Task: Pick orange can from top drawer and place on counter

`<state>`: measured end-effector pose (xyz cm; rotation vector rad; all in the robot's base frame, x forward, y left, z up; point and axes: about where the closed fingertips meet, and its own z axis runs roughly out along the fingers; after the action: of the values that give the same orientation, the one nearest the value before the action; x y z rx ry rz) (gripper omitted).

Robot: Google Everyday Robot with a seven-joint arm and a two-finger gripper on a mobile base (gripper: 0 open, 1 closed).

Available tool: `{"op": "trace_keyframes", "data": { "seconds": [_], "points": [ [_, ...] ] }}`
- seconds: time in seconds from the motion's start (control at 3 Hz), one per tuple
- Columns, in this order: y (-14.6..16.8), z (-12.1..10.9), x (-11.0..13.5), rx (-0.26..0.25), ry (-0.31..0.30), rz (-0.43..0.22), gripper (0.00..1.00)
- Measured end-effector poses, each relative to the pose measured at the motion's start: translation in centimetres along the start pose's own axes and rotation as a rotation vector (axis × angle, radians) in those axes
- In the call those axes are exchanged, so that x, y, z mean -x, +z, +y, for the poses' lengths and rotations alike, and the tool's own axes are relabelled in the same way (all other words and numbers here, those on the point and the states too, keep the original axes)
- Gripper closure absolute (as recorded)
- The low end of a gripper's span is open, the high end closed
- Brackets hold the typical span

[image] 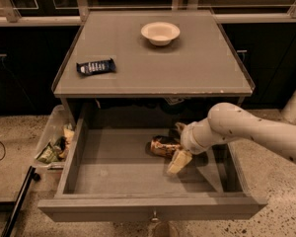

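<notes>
The top drawer [113, 174] is pulled out below the counter [187, 68]. The orange can [160, 146] lies on its side on the drawer floor, right of centre, showing mottled orange-brown and dark print. My gripper [175, 148] reaches in from the right on a pale arm and sits at the can's right end. One pale finger [179, 161] is in front of the can and the other is behind it. The fingers are apart, and the can rests on the drawer floor.
A cream bowl [160, 32] stands at the back of the counter. A dark blue snack wrapper [95, 66] lies on its left side. A clear bin with crumpled packets [54, 144] sits on the floor left of the drawer. A dark pole [17, 201] lies at lower left.
</notes>
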<state>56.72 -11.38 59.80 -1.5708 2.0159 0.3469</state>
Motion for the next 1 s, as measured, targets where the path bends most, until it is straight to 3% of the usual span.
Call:
{"op": "trace_keyframes", "data": {
  "seconds": [0.33,1.0],
  "points": [
    [0.01,-0.03,0.02,-0.001,0.001,0.000,0.18],
    [0.01,-0.02,0.02,-0.001,0.001,0.000,0.66]
  ]
}}
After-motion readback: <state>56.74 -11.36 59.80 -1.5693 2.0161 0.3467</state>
